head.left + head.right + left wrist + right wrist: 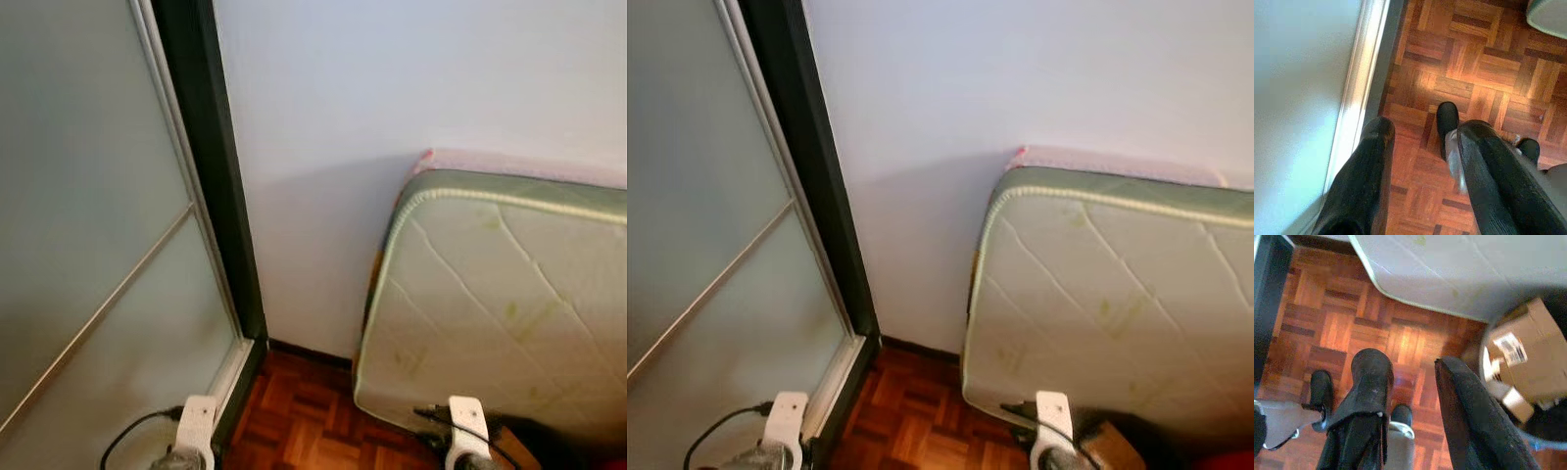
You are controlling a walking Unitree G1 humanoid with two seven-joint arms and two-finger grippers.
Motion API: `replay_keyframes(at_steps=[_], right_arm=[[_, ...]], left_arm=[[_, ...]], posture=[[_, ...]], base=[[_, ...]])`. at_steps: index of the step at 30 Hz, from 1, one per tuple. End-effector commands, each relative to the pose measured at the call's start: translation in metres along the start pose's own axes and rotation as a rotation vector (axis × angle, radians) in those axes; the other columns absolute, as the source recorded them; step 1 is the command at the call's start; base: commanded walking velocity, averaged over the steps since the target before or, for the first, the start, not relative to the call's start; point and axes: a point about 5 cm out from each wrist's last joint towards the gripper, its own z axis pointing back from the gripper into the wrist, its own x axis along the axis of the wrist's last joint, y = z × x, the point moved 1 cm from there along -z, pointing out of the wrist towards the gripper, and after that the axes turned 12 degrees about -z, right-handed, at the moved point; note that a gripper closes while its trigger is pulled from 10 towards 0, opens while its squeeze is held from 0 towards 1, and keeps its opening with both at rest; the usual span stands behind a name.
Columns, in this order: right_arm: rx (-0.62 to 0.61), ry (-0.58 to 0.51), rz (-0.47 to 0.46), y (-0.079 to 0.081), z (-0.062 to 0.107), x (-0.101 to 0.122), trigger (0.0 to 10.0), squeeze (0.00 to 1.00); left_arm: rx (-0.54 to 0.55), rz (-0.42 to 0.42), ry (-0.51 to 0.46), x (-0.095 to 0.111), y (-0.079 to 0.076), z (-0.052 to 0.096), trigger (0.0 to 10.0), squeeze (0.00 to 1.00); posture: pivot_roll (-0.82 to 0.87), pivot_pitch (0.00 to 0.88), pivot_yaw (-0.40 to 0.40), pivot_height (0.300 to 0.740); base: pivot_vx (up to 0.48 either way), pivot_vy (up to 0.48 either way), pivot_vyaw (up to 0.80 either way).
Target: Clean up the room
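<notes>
A: Progress check, left to right? Task is room cleanup.

B: Frosted sliding door [88, 245] on the left with a dark frame [211, 166], then a plain wall [392, 78], then a quilted mattress [509, 294] leaning on that wall, something pink [509, 164] behind its top edge. Parquet floor [1474, 63] below.

A: Grippers?

B: Left gripper [1420, 166] hangs over bare parquet beside the door track, fingers parted, nothing between them. Right gripper [1410, 401] is also spread apart and empty, above the floor near the mattress corner.

A: Anything to tidy?

B: A round bin [1488, 382] shows in the right wrist view, just beside the mattress, with a cardboard box [1528, 352] and smaller scraps inside. So some rubbish looks binned already. The floor patch under both arms looks clear of litter. I'd judge this as between pickups, with the robot facing a corner; what's left in the rest of the room can't be told from here.

A: Writing, brands?

B: White label [1511, 347] on the box with dark print, too blurred to read. Nothing else legible.
</notes>
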Motion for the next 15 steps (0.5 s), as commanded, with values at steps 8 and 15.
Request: replay_keyframes(at_steps=[8, 15], right_arm=[[-0.020, 0.010, 0.016, -0.0051, 0.0009, -0.0012, 10.0, 0.00], [-0.026, 0.022, 0.032, -0.0054, 0.0008, -0.0013, 10.0, 0.00]], left_arm=[[-0.017, -0.011, 0.000, -0.0009, -0.0049, -0.0002, 10.0, 0.00], [-0.018, -0.017, -0.001, -0.0002, -0.0045, -0.0002, 10.0, 0.00]], posture=[[-0.04, 0.000, -0.021, 0.740], [-0.04, 0.000, -0.017, 0.740]], base=[[0.000, 0.000, 0.00], [0.000, 0.000, -0.79]])
